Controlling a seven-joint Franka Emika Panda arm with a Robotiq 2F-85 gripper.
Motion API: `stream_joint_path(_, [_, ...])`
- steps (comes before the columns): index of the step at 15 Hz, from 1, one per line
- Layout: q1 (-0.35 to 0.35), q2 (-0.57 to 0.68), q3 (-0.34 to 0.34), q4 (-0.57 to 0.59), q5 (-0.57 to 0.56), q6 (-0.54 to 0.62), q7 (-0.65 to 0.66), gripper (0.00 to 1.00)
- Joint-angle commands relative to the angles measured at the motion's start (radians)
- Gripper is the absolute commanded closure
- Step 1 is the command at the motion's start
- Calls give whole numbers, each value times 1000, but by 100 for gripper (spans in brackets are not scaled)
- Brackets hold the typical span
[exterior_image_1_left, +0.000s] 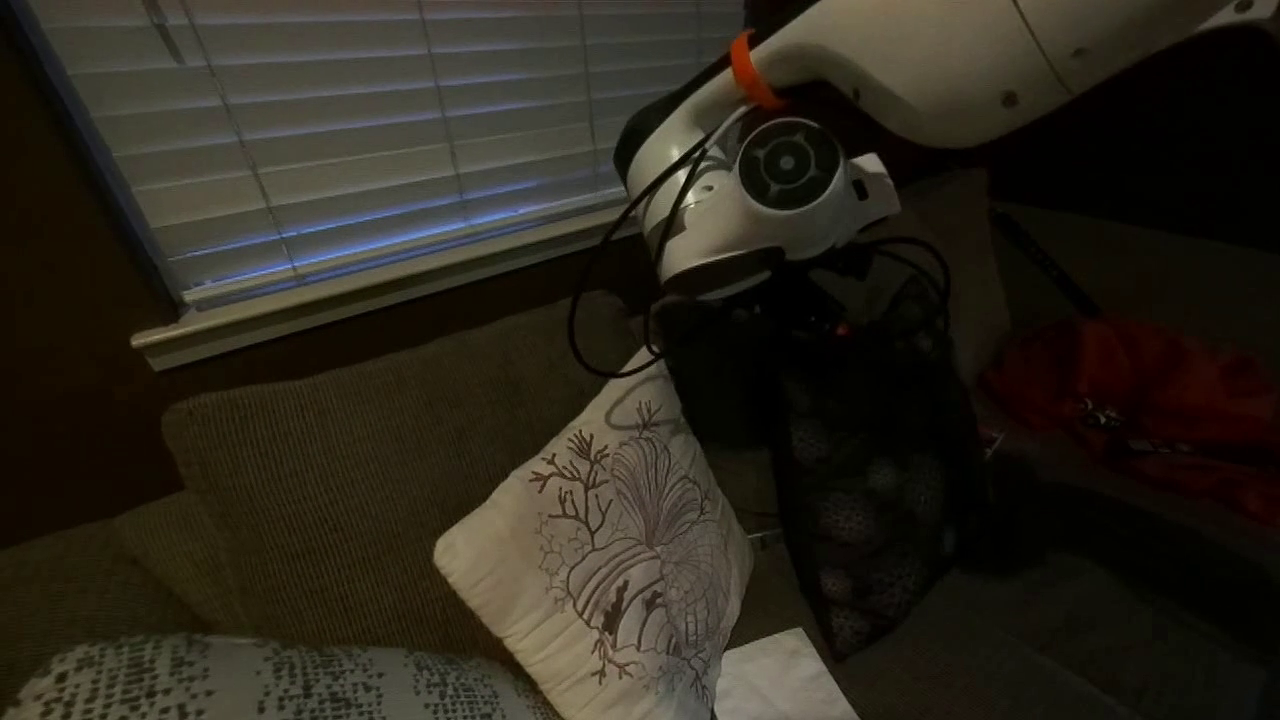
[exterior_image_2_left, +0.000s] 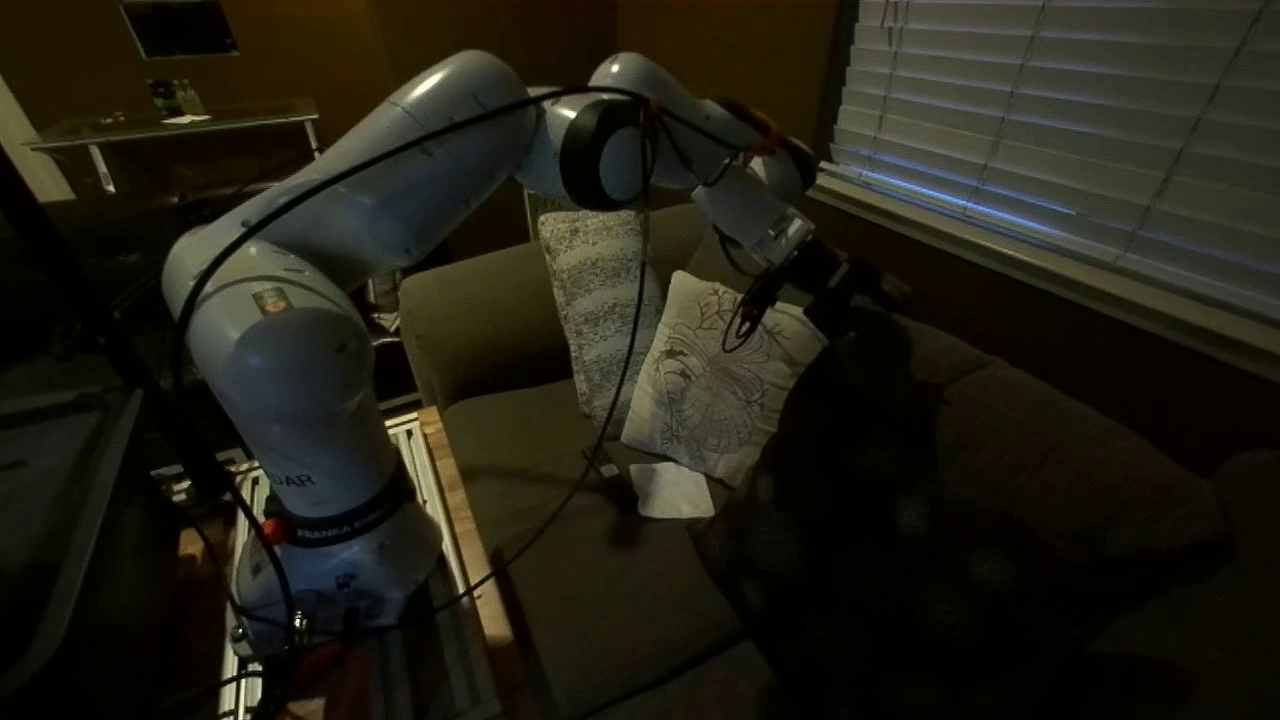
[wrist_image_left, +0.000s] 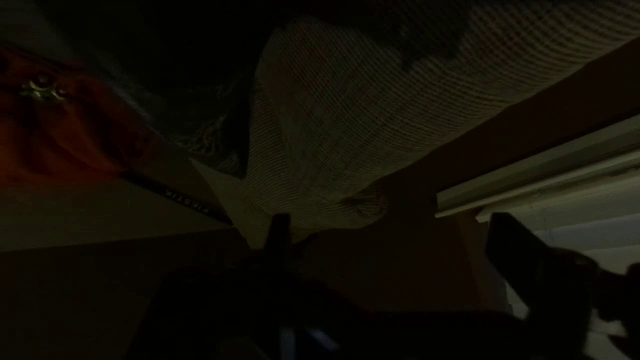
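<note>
So the gripper (wrist_image_left: 389, 225) has its two black fingers (wrist_image_left: 277, 235) spread well apart in the wrist view, with dark brown wall (wrist_image_left: 400, 270) showing through the gap. The nearest thing is a big black fabric bundle with pale, speckled round motifs (exterior_image_1_left: 870, 500), sitting right under the gripper at about 6 o'clock in an exterior view and running down to the couch seat. Honestly it's so dark up top that I can't tell whether they touch.

Taking the gripper as clock center in an exterior view: the cream square pillow with a brown coral-and-shell print (exterior_image_2_left: 720, 390) is at 8 o'clock, tilted on a corner against the ribbed grey-brown couch (exterior_image_2_left: 530, 450). The grey-and-white patterned pillow (exterior_image_2_left: 595, 300) is out at 9, and a flat white square sheet, paper or cloth (exterior_image_2_left: 672, 490), lies on the seat around 7:30. White slatted blinds (exterior_image_2_left: 1060, 140) are up at 2.

In the wrist view, the crumpled orange-red fabric (wrist_image_left: 55, 135) is between 9 and 10 o'clock from the finger gap, with a slim black stick with pale lettering (wrist_image_left: 175, 197) poking out at 9. The pale windowsill (wrist_image_left: 525, 175) is around 2.
</note>
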Motion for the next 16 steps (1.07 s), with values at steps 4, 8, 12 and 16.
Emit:
stream_joint_path(4, [-121,-285,178,-372,57,-22,-128,0])
stream_joint_path(8, [-200,-423,253,-552,64,-131,-188,0])
stream_joint_path(12, [-245,-544,282,-734,92,-253,-223,0])
stream_joint_path(16, [-252,-634,296,-879,150,-318,-263,0])
